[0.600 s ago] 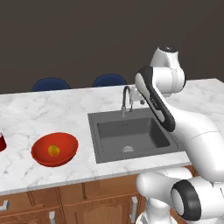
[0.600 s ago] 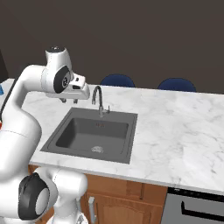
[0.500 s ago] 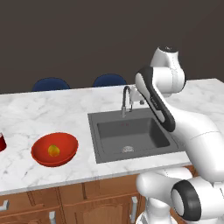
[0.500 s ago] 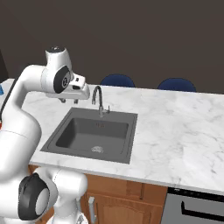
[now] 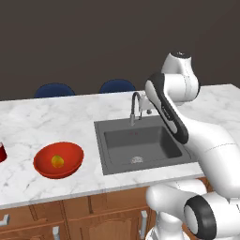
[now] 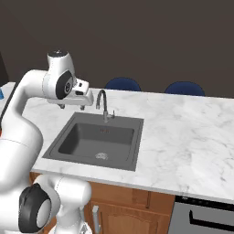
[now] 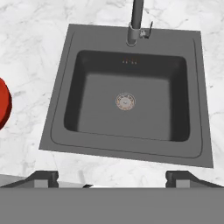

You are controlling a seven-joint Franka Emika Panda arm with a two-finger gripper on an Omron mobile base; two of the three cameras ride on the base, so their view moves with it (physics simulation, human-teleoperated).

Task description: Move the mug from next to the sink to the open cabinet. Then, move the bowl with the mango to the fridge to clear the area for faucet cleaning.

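**A:** Where's the hand right now?

**B:** The gripper hangs high above the sink, looking straight down at the drain, its two finger tips spread wide with nothing between them. In the right base view the gripper sits just beside the faucet, near the sink's back edge.

**A:** And the mug?

**B:** The mug is only a red sliver at the left edge of the left base view, well apart from the hand. The bowl lies between it and the sink, nearer the counter's front edge, with the mango inside.

**A:** So how should this step go?

**B:** I'd judge the reach for the mug hasn't started. The arm likely can't cover that stretch from here, so the base may need to shift left first. Carry the hand over above the bowl's rim, not through it, and keep the jaws wide. Come down on the mug from above, squarely across its body, away from the handle, which I can't make out from here
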